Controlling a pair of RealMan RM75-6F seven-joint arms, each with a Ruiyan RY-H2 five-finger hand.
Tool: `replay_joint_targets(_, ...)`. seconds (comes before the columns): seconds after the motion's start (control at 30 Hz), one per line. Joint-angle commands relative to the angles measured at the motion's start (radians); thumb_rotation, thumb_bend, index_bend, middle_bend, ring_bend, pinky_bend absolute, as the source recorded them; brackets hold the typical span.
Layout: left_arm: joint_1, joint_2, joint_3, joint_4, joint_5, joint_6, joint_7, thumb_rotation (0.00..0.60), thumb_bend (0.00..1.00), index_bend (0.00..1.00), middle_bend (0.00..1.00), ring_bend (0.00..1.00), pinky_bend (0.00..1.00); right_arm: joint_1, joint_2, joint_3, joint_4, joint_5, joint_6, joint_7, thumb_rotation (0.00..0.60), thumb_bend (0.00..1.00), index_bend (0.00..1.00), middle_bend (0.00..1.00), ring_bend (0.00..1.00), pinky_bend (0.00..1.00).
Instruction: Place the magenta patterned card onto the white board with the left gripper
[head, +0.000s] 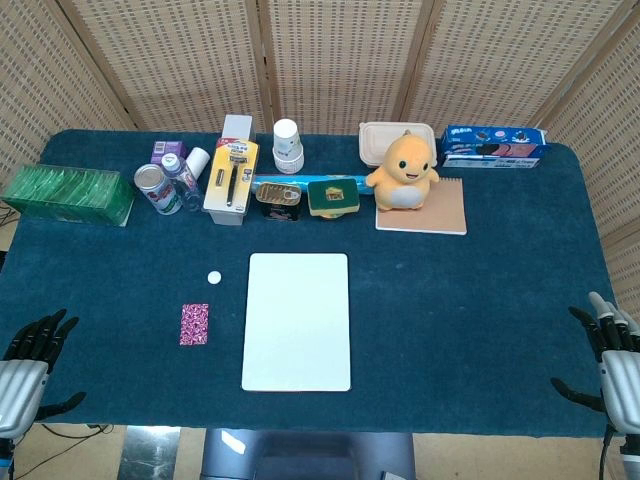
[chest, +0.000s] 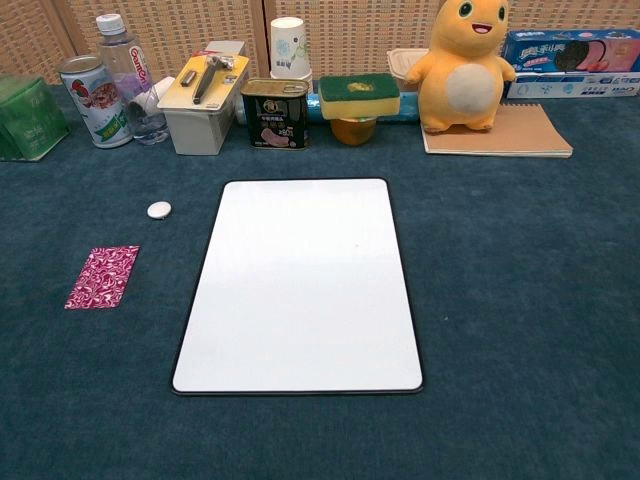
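Nothing is done yet: the magenta patterned card (head: 194, 324) lies on the worktop (head: 480, 300) just left of the bare white board (head: 297, 321). The left robot hand (head: 28, 362), released and empty, waits well apart from the board.

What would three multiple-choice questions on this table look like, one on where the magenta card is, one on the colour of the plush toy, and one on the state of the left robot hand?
1. Where is the magenta patterned card?
A. On the white board
B. On the cloth left of the white board
C. In the left robot hand

2. What colour is the plush toy?
A. Yellow-orange
B. Green
C. Purple

3. What is the left robot hand doing?
A. Holding the card
B. Pressing on the board
C. Holding nothing at the table's edge

Answers:
1 B: the card lies flat beside the board's left edge, apart from it.
2 A: its body is yellow-orange with a pale belly.
3 C: its fingers are apart and nothing is in them.
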Motion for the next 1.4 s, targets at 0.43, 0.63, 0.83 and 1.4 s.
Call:
replay_joint_targets(0.43,-0.184,0.089,-0.059,-0.132,-0.158,-0.302,-0.079,0.600,0.06,0.00,0.00,0.00,0.06,0.000,0.007,-0.003,-0.014,0.009,-0.009,0.005,0.600,0.05,0.12,0.00,0.00,0.00)
replay_joint_targets(0.63,-0.312,0.057,-0.155,-0.165,-0.361,-0.435,0.028,0.600,0.06,0.03,0.00,0.00,0.06,0.006,0.007,-0.008,-0.008,0.013,-0.030,0.014,0.600,0.05,0.12,0.00,0.00,0.00)
replay_joint_targets(0.83,-0.421,-0.040,-0.188,-0.157,-0.550,-0.503,0.202,0.600,0.06,0.15,0.00,0.00,0.06,0.007,0.015,-0.009,-0.009,0.016,-0.035,0.035,0.600,0.05,0.12,0.00,0.00,0.00)
replay_joint_targets(1.4,-0.542,-0.208,-0.157,-0.102,-0.762,-0.489,0.420,0.600,0.06,0.18,0.00,0.00,0.06,0.007,0.037,-0.004,-0.014,0.023,-0.033,0.084,0.600,0.05,0.12,0.00,0.00,0.00)
